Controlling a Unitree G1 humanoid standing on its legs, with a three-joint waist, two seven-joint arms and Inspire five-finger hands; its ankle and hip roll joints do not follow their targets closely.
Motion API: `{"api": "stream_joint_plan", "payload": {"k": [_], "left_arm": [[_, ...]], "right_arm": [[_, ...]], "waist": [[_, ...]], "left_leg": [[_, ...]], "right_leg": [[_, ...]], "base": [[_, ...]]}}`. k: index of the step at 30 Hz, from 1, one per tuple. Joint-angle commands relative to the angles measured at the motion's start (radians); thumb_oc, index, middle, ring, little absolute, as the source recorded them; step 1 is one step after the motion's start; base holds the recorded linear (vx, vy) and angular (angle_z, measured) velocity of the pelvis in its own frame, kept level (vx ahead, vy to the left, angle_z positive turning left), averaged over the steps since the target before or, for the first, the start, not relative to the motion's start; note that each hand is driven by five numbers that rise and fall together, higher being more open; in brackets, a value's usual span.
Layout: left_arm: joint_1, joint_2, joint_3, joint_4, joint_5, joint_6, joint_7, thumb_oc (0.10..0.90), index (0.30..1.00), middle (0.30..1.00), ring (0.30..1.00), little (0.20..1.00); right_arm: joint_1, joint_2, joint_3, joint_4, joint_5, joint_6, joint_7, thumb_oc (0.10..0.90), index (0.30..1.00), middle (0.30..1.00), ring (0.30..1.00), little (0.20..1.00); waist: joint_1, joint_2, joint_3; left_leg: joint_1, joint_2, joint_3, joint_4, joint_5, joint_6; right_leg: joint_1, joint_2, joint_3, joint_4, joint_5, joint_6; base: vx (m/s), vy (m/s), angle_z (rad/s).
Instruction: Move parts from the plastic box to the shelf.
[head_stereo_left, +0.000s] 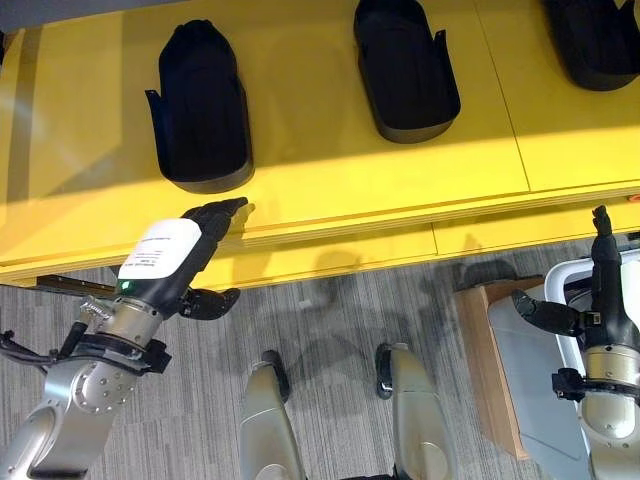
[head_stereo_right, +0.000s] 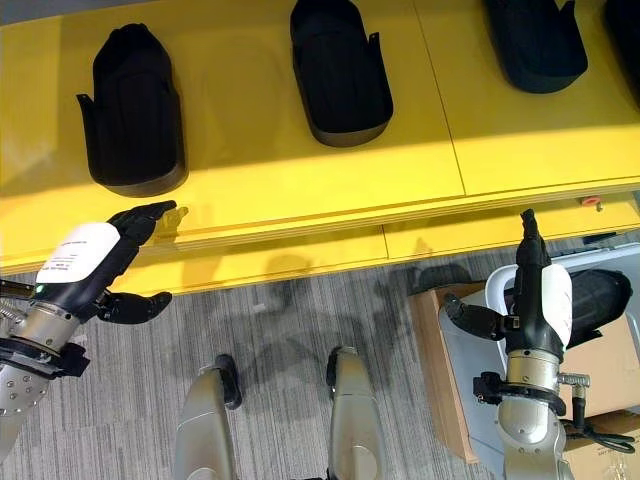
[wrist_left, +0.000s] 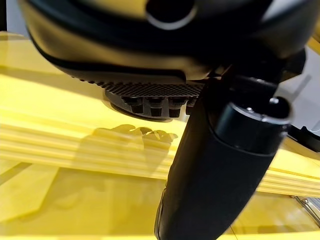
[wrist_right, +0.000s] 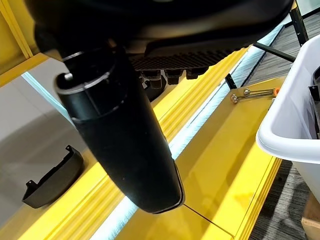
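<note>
Left eye view: my left hand (head_stereo_left: 170, 262) and right hand (head_stereo_right: 530, 290) hung spread and empty, parts (head_stereo_left: 200, 110) shelved; next, likely reaching into the box (head_stereo_right: 500, 290) for another part

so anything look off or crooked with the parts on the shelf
Nothing stands out. The black parts lie flat in a row on the yellow shelf, spaced apart, none tipped or hanging over the edge. Both hands, left and right, are open and empty.

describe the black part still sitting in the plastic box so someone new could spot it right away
Start at the yellow shelf, then drop to the floor at the robot's right. There the white plastic box holds one black part; its look-alikes all lie on the shelf.
</note>
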Motion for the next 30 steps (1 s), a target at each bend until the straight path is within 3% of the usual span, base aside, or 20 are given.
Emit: {"api": "stream_joint_plan", "payload": {"k": [1,30], "left_arm": [[-0.097,0.022,-0.001,0.014,-0.024,-0.027,0.035,0.900,1.000,1.000,1.000,1.000],[-0.167,0.083,-0.028,0.069,-0.111,-0.012,0.003,0.900,1.000,1.000,1.000,1.000]], "right_arm": [[-0.051,-0.054,-0.097,-0.098,-0.010,-0.049,-0.043,0.900,1.000,1.000,1.000,1.000],[-0.031,-0.045,-0.098,-0.096,-0.006,-0.050,-0.026,0.900,1.000,1.000,1.000,1.000]], "waist": [[-0.023,-0.001,-0.053],[-0.038,0.006,-0.056]], "left_leg": [[0.017,0.038,-0.040,-0.007,0.017,0.011],[0.023,0.044,-0.031,-0.004,0.018,0.006]], "right_leg": [[0.050,-0.019,0.031,-0.050,0.010,0.013],[0.047,-0.014,0.041,-0.039,0.006,0.011]], "base": [[0.00,0.000,0.00],[0.00,0.000,-0.01]]}}
